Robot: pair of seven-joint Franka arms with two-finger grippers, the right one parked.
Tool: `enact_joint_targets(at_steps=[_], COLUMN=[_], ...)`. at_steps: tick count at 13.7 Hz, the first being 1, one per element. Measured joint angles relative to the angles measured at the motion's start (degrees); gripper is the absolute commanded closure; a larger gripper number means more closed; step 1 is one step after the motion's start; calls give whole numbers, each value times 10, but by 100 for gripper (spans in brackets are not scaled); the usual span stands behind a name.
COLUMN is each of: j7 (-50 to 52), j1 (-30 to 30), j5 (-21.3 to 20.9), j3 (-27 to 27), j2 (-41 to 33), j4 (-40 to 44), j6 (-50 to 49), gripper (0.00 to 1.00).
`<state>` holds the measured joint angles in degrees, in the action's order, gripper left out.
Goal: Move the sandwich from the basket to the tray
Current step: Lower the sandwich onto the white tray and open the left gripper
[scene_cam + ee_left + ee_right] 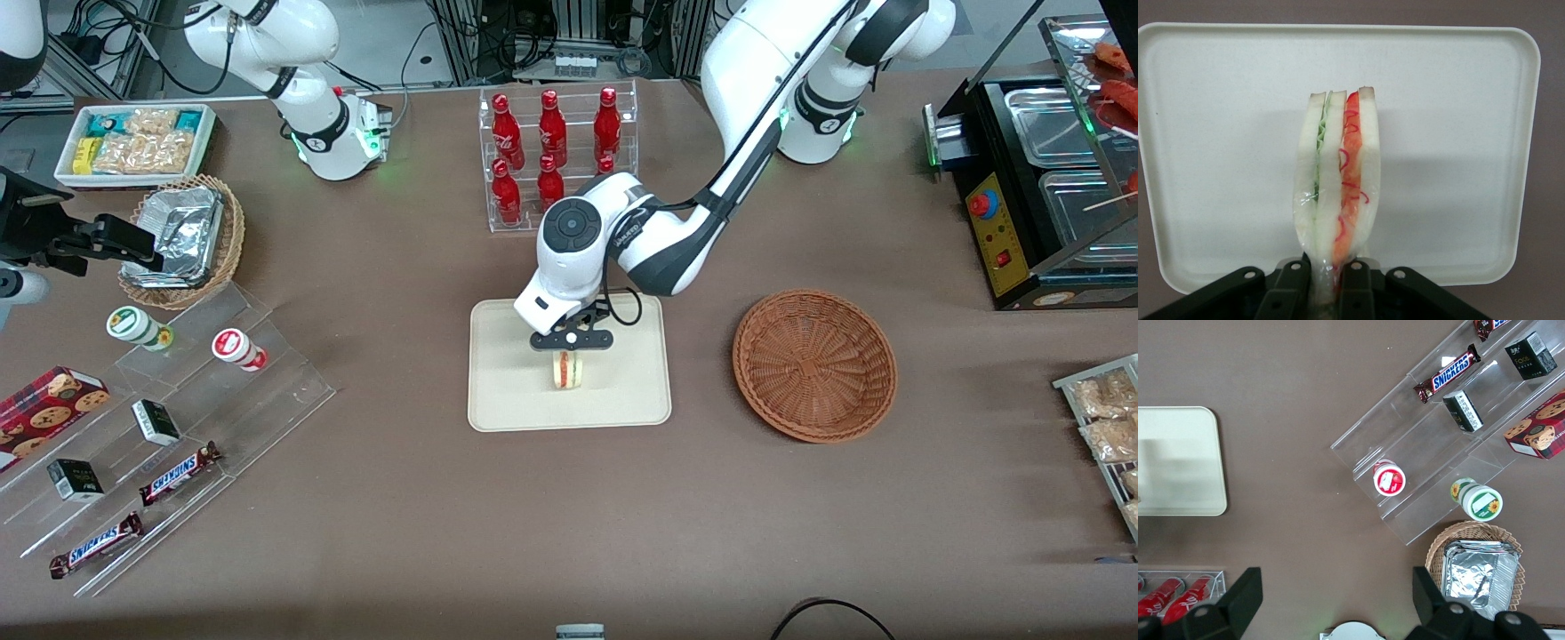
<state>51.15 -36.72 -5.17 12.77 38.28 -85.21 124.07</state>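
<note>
Gripper [572,340] over tray [507,400], fingers [1293,293] clamped on sandwich [1338,180]; basket [814,364] lies well apart, toward the working arm's end.

The right wrist view looked down on a brown table [1291,407]. Part of the cream tray [1178,463] was in view, its visible surface bare. A clear acrylic stepped stand [1431,447] carried a Snickers bar [1448,373], two dark green boxes [1463,411] [1531,355], a red box of cookies [1538,430], a red-lidded cup [1389,479] and a white-and-green-lidded cup [1479,501]. A second bar [1486,327] was cut off at the frame edge. Just beside the stand sat a light wicker basket lined with silver foil [1475,570]. Red bottles [1175,597] lay in a clear rack near the tray. The left arm's gripper was not in this view.
</note>
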Motion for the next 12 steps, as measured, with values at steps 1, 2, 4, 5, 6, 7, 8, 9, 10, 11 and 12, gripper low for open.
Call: enact_joint_targets(at_steps=[1, 2, 4, 5, 6, 7, 8, 9, 10, 11, 12], j7=[0, 0, 0, 0, 0, 0, 0, 0, 0, 0, 0], j1=[0, 0, -1, -2, -2, -3, -4, -5, -6, -7, -7], j5=[0, 0, 0, 0, 0, 0, 0, 0, 0, 0, 0], j3=[0, 0, 0, 0, 0, 0, 0, 0, 0, 0, 0], j2=[2, 5, 13, 16, 20, 25, 30, 36, 42, 47, 49], j4=[0, 0, 0, 0, 1, 1, 1, 2, 2, 3, 3], j6=[0, 1, 10, 12, 12, 15, 25, 38, 48, 53, 54], gripper=[100, 100, 100, 100, 100, 100, 100, 100, 100, 98, 98])
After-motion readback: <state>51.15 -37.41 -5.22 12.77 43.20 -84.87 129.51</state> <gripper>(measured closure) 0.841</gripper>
